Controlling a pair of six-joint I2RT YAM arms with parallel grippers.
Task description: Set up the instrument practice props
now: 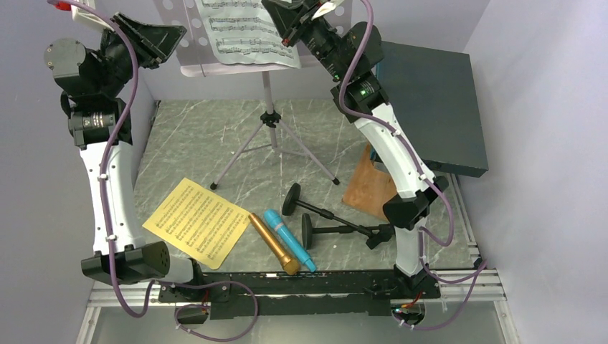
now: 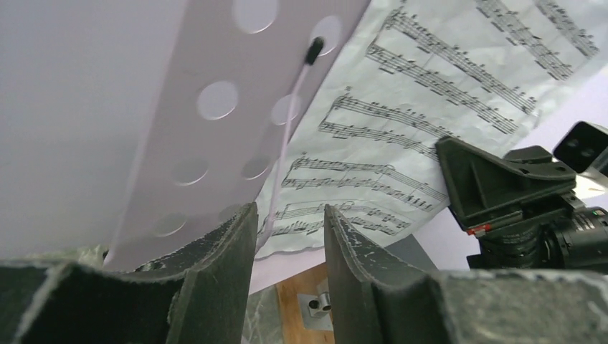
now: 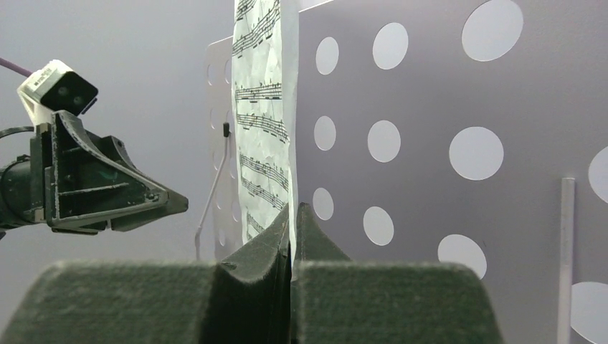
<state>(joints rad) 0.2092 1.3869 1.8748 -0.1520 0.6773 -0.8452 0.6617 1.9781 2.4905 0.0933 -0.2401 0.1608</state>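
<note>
The pale perforated music desk (image 1: 188, 29) stands on silver tripod legs (image 1: 272, 132) at the back. A white sheet-music page (image 1: 244, 29) leans on it. My right gripper (image 3: 292, 211) is shut on that page's (image 3: 262, 143) edge, in front of the desk (image 3: 430, 107). My left gripper (image 2: 290, 215) hangs by the desk's (image 2: 215, 100) left side, jaws partly apart, nothing seen between them. On the table lie a yellow page (image 1: 197, 222), a gold microphone (image 1: 274, 244), a blue microphone (image 1: 289, 239) and two black mic holders (image 1: 315, 208) (image 1: 333, 231), tipped over.
A large dark teal box (image 1: 430, 107) fills the back right. A brown wooden board (image 1: 369, 188) lies beside the right arm, just behind the mic holders. Pale walls close in the left, right and back sides.
</note>
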